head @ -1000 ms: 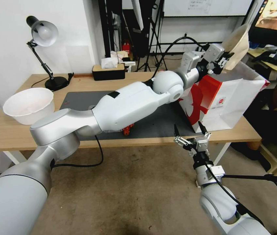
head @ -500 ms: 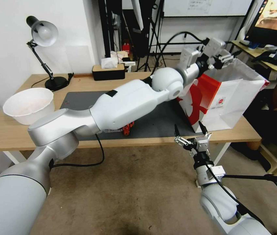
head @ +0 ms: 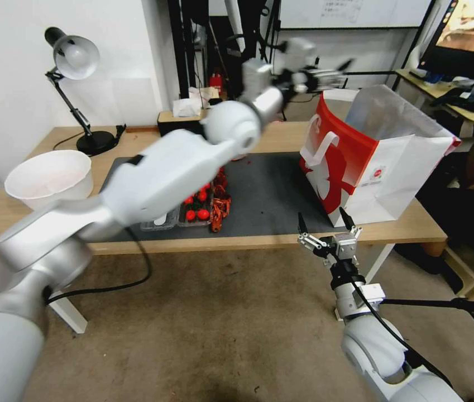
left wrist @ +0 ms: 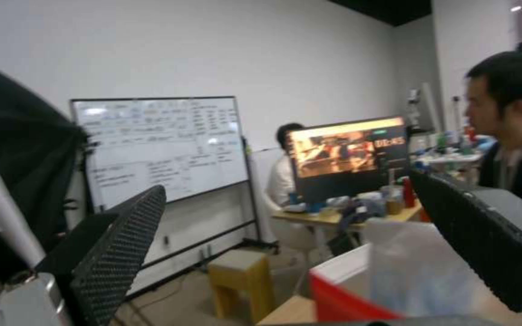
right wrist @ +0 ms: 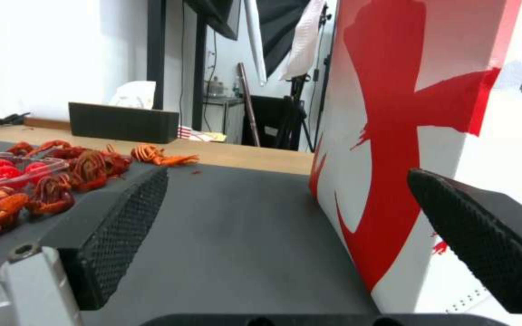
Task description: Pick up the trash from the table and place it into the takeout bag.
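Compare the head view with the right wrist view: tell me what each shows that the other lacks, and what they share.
Head view alone: the white bowl, the desk lamp, and the left gripper raised, open, beside the takeout bag's mouth. Right wrist view alone: the printed text on the bag's side. Both: the bag, the grey mat, the red leftovers, and the open right gripper at the table's front edge.

From head height we look down over the table (head: 36, 223). Our left wrist camera faces out level above the takeout bag (left wrist: 358, 290); our right wrist camera sits low, close beside it (right wrist: 406, 113).
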Motion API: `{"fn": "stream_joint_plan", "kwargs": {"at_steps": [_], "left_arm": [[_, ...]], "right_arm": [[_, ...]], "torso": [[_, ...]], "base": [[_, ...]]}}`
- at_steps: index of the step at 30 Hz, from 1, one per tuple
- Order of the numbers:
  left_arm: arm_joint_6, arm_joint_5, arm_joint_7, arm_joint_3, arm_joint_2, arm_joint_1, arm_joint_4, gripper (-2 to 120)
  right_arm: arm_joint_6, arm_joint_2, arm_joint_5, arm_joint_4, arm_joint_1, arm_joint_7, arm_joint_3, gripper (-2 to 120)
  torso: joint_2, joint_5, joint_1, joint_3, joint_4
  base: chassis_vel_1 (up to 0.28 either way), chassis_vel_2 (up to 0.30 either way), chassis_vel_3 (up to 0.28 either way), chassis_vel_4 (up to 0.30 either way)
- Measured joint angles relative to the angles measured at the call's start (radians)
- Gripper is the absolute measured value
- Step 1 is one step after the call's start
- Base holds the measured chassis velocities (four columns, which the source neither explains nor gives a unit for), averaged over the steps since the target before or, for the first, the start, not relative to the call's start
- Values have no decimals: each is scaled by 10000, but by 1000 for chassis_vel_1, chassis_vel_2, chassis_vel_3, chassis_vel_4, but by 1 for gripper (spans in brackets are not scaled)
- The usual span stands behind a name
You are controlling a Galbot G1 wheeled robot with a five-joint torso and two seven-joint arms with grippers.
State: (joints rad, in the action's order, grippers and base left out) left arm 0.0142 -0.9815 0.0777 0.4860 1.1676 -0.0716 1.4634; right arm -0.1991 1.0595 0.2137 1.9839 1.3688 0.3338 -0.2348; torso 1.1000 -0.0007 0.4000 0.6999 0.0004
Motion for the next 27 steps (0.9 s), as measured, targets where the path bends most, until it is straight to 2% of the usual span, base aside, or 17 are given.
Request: {"fn": "stream_joint_plan", "kwargs": {"at_steps": [9, 12, 17, 20, 21, 23, 25, 26, 27], "left_arm": [[49, 88, 2, -324, -574, 314, 279, 100], [87, 378, 4, -764, -1195, 821, 540, 100], [87, 563, 3, -1356, -1709, 1482, 782, 100], [119, 1004, 3, -2680, -2892, 3140, 1610, 100], [119, 1004, 3, -2680, -2892, 3140, 1610, 100], [183, 1274, 1, -3790, -3699, 4491, 2453, 100], [177, 1515, -4, -4901, -4133, 5718, 3150, 100], [177, 1515, -4, -4901, -4133, 5718, 3150, 100], [175, 1559, -5, -5243, -4229, 6129, 3370, 100]], "right_arm": [[10, -15, -4, 21, 2, -2, 8, 100], [23, -57, -5, 43, 2, -1, 8, 100], [26, -88, -5, 42, 7, -1, 10, 100], [33, -113, -5, 43, -20, 1, 34, 100], [33, -113, -5, 43, -20, 1, 34, 100], [47, -113, -5, 39, -64, -1, 93, 100], [52, -118, -6, 39, -56, -2, 111, 100], [52, -118, -6, 39, -56, -2, 111, 100], [52, -119, -7, 44, -43, -3, 111, 100]], "torso": [[0, 4, 0, 0, -7], [0, 5, 0, 0, -5], [0, 6, 0, 0, -8], [0, 3, 0, 0, -1], [0, 3, 0, 0, -1], [1, 9, -2, -1, -2], [1, 7, -1, -1, -5], [1, 7, -1, -1, -5], [1, 9, -2, -1, -6]], "base": [[0, 0, 0, 0], [0, 0, 0, 0], [0, 0, 0, 0], [0, 0, 0, 0], [0, 0, 0, 0], [0, 0, 0, 0], [0, 0, 0, 0], [0, 0, 0, 0], [0, 0, 0, 0]]}}
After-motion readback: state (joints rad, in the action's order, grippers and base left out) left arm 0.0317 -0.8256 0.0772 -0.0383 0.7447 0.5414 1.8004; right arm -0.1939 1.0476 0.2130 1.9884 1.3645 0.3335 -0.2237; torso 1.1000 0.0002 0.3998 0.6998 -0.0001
